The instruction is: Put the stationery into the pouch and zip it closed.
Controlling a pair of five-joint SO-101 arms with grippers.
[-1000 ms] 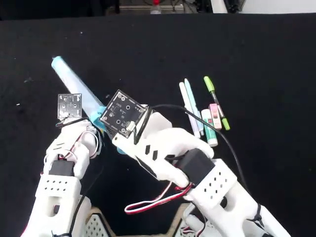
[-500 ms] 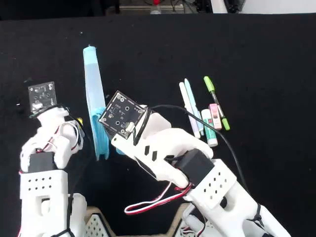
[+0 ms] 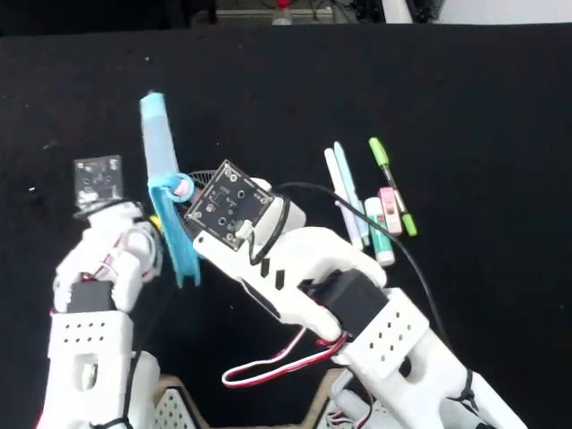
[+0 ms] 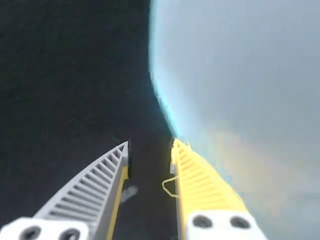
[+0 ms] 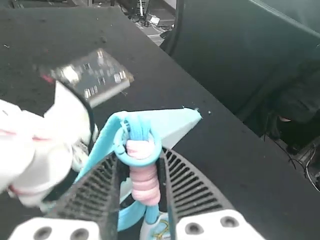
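A light blue pouch [image 3: 164, 170] hangs on edge over the black table, left of centre. My right gripper [image 5: 139, 155] is shut on its pink zip pull [image 5: 140, 176], which hangs from a blue ring; from above, that right gripper [image 3: 181, 189] sits at the pouch's middle. My left gripper [image 4: 150, 147] is open, with bare table between its fingers and the pouch wall [image 4: 240, 85] against the yellow finger. In the high view the left gripper [image 3: 157, 238] is beside the pouch's near end. The pens [image 3: 347, 197], a green marker [image 3: 391, 183] and small pink and mint pieces [image 3: 384, 222] lie to the right.
The stationery lies in a tight group right of the right arm [image 3: 357, 304]. A cable [image 3: 268, 362] loops by the arm bases at the near edge. Open black table [image 3: 465, 107] stretches behind and to the right.
The pouch swung from pointing far-left to nearly upright. My left gripper let go of it, pulled away to the left, then came back beside it. The right gripper kept hold of the zip pull.
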